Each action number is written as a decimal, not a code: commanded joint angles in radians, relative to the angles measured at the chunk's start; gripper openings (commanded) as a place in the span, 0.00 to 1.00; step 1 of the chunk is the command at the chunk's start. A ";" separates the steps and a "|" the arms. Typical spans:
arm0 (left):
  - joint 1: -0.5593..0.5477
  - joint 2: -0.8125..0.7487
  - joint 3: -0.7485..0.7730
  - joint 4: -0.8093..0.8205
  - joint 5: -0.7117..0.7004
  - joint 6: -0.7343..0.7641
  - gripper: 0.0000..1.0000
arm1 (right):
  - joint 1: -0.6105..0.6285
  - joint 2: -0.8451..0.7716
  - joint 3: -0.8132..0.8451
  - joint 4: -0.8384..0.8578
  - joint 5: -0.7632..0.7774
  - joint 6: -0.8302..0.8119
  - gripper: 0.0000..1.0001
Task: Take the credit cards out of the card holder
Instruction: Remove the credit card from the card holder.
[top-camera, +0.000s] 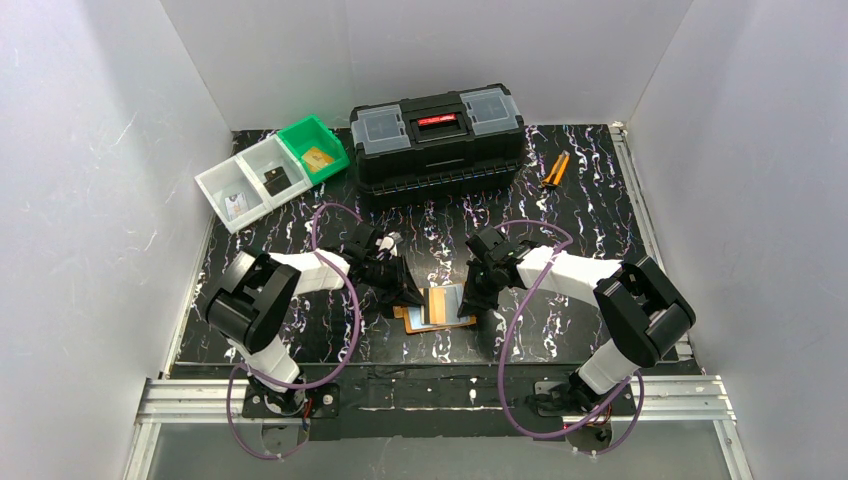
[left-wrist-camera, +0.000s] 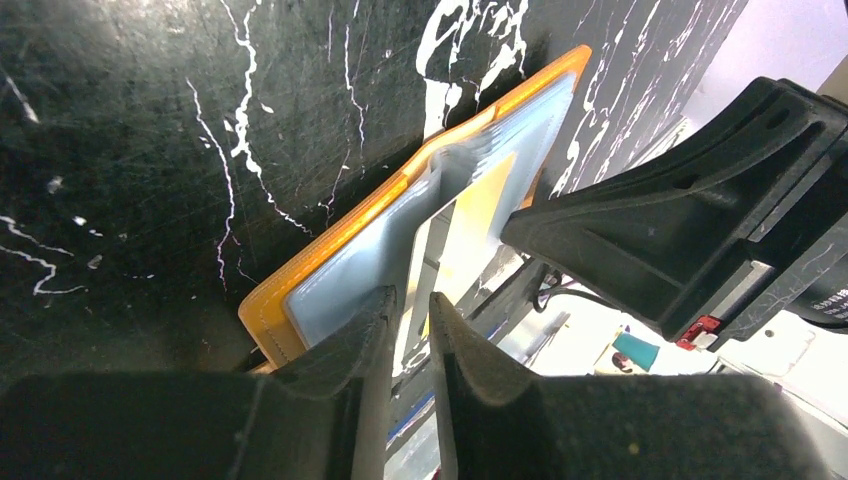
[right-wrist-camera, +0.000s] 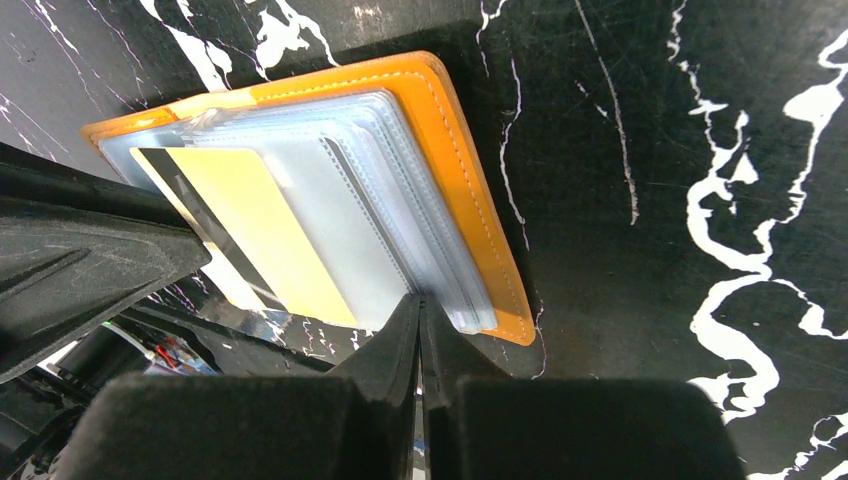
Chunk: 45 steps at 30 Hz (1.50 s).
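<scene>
The orange card holder (top-camera: 437, 308) lies open on the black marbled table between my two grippers. Its clear bluish pockets (right-wrist-camera: 400, 200) fan upward, and a gold-tan credit card (right-wrist-camera: 250, 230) with a dark stripe sits in the top one. My left gripper (left-wrist-camera: 412, 298) is at the holder's left edge (left-wrist-camera: 300, 290). Its jaws are slightly apart, with the raised pocket leaf (left-wrist-camera: 440, 200) running toward the gap. My right gripper (right-wrist-camera: 420, 298) is shut, with its tips against the near edge of the pocket stack. I cannot tell whether a leaf is pinched.
A black toolbox (top-camera: 437, 135) stands at the back centre. White bins (top-camera: 250, 180) and a green bin (top-camera: 313, 148) at the back left hold cards. Orange-handled pliers (top-camera: 555, 170) lie at the back right. White walls enclose the table.
</scene>
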<state>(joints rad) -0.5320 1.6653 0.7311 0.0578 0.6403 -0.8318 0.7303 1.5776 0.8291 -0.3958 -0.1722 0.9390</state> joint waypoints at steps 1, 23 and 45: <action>0.006 0.014 0.007 -0.003 0.016 0.002 0.20 | 0.008 0.064 -0.030 -0.057 0.085 -0.030 0.06; -0.023 0.076 -0.027 0.139 0.045 -0.093 0.18 | 0.008 0.075 -0.026 -0.055 0.081 -0.032 0.05; 0.010 -0.118 0.029 -0.228 -0.096 0.086 0.00 | 0.008 0.059 -0.044 -0.049 0.088 -0.021 0.06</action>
<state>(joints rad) -0.5308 1.6241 0.7315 0.0021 0.6273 -0.8272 0.7288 1.5887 0.8364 -0.3969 -0.1871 0.9382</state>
